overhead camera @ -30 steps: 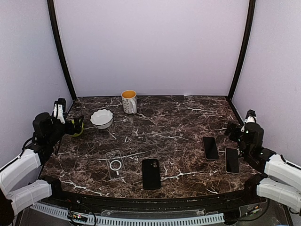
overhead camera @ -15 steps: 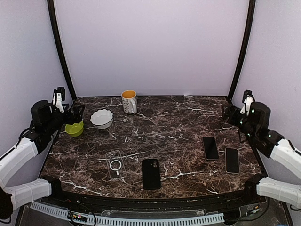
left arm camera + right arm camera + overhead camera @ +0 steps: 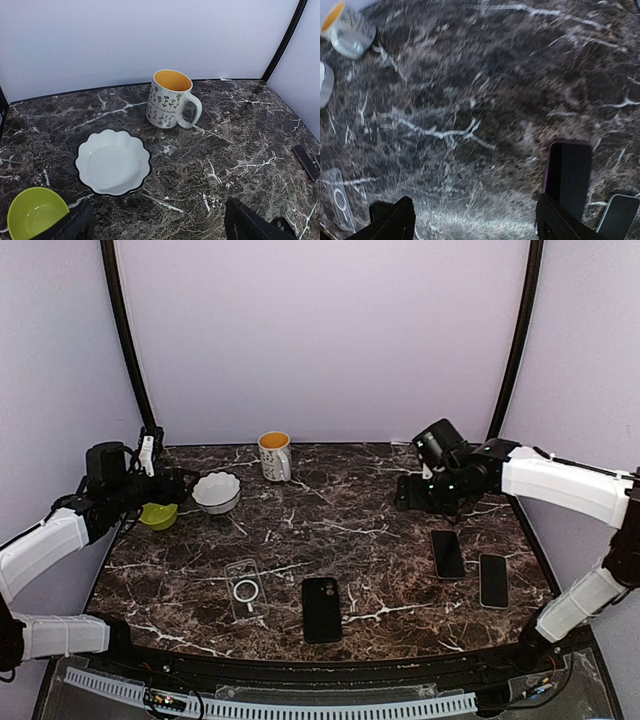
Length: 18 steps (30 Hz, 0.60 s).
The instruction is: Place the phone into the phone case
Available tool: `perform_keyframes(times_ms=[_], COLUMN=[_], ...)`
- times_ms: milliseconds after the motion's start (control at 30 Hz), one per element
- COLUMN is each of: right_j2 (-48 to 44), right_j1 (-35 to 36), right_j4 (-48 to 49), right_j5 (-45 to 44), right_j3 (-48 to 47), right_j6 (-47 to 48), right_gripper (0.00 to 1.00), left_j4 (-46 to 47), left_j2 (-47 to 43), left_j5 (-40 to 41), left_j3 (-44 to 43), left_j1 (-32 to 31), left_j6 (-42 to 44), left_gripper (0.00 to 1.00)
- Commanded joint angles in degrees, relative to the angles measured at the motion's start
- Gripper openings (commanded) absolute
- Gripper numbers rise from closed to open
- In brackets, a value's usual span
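- Mug (image 3: 170, 99): upper centre of the left wrist view, upright, handle to frame right. Orange-yellow inside; only bare glaze shows. Outside is white with a row of small dark flower drawings. Any lettering is too small to read.
- White bowl (image 3: 113, 161): scalloped rim with a dark edge, below and left of the mug and apart from it. Only its plain white inside shows.
- Green bowl (image 3: 35, 214): lower left corner of the same view, near the white bowl but not touching it. Only its bare green inside shows.
- Phone case (image 3: 244, 588): lies flat on the dark marble table (image 3: 380, 510), lower centre-left of the top view. It is a clear shell, and the marble veins show through it. A white ring sits on it with a short white bar below the ring.
- Black phone (image 3: 321, 609): lies flat just right of the case, with a gap between them. A camera cluster sits at its far corner. No brand mark can be read.
- Second phone (image 3: 569, 175): dark face with a purplish edge, at the lower right of the right wrist view. A third phone (image 3: 618, 215) with a pale rim lies beside it. Both are well apart from the case.
- Left gripper (image 3: 157, 222): fingers spread wide at the bottom edge of its view, holding nothing, above the table near the bowls.
- Right gripper (image 3: 475, 222): fingers also spread wide, holding nothing. Its view is motion-blurred.
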<state>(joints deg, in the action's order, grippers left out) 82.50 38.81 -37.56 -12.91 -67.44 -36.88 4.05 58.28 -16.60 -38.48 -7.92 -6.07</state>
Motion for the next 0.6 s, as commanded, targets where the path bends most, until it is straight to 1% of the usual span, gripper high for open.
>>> perform_keyframes(times_ms=[0, 33, 100, 200, 267, 367, 500, 567], right_j2=[9.48, 12.37, 17.73, 24.16, 26.62, 28.31, 29.99, 30.38], right_j1=[10.66, 13.48, 19.15, 23.23, 24.32, 25.54, 26.01, 26.13], right_j4=[-2.59, -3.11, -3.26, -3.64, -3.26, 0.22, -0.09, 1.71], right_j5=[0.33, -0.17, -0.32, 1.74, 3.55, 6.45, 6.05, 7.53], right_j3=[-5.43, -7.09, -9.88, -12.83, -13.13, -11.88, -12.09, -11.24], right_j6=[-8.68, -9.99, -12.33, -13.95, -15.30, -16.22, -16.68, -17.17], right_gripper=[0.79, 0.78, 0.73, 0.69, 0.64, 0.59, 0.45, 0.39], left_j4=[-0.32, -0.38, -0.70, -1.09, -1.33, -1.35, -1.42, -1.42], left_j2=[-1.12, -1.14, -1.20, -1.70, -2.07, -2.12, -2.12, -2.05], left_j5=[-1.16, -1.24, -1.01, -0.57, -0.08, -0.14, 0.05, 0.02], left_j3=[0.75, 0.70, 0.71, 1.03, 1.33, 1.39, 1.54, 1.52], left_j1=[-1.26, -1.80, -2.69, -3.72, -4.02, -4.24, -4.36, -4.42], left_j6=[0.45, 0.73, 1.19, 1.88, 2.05, 2.05, 2.11, 2.11], left_gripper=[0.92, 0.92, 0.92, 0.91, 0.91, 0.91, 0.91, 0.91])
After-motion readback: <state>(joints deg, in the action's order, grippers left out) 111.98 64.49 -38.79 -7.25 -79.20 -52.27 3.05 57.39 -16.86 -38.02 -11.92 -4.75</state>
